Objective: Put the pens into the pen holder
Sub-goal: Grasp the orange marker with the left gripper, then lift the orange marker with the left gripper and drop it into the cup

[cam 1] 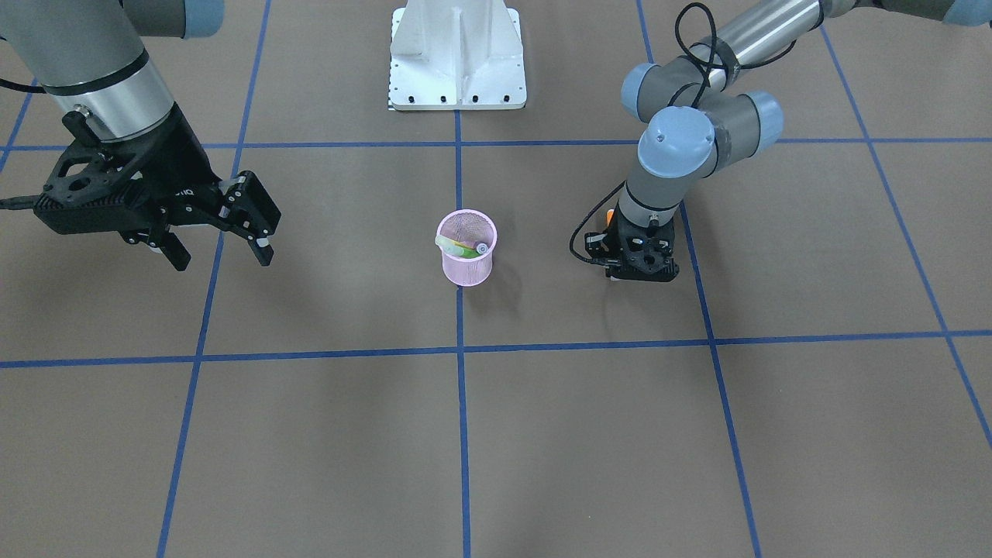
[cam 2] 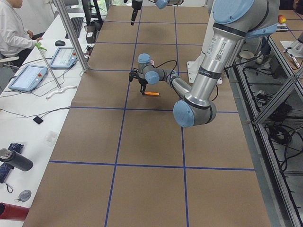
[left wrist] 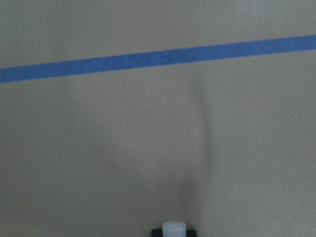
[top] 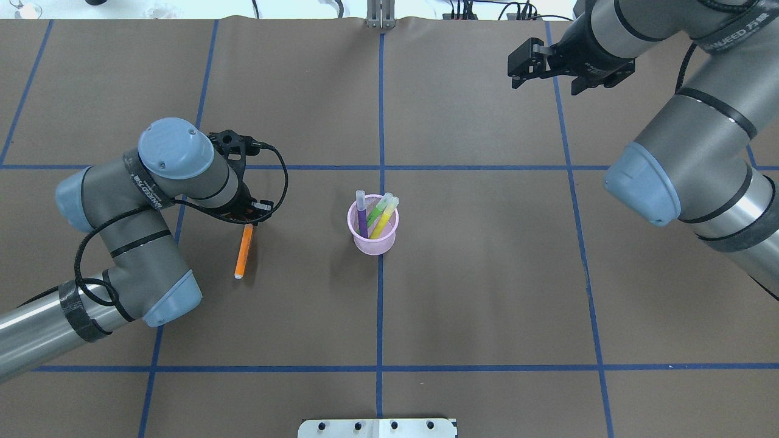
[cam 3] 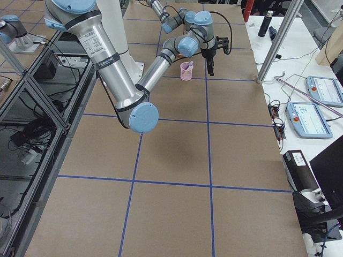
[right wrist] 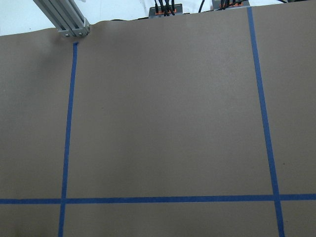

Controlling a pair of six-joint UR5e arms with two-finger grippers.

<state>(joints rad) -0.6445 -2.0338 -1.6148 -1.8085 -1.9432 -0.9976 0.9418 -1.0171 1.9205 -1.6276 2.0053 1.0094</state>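
Three pens, the purple pen, green pen and yellow pen, stand in the pen holder; the orange pen lies flat, well apart from it. The left gripper sits low over that pen's end, closed on it; the right gripper hangs wide open and empty

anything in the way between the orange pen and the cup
Nothing visible: only bare table lies between the orange pen and the cup.
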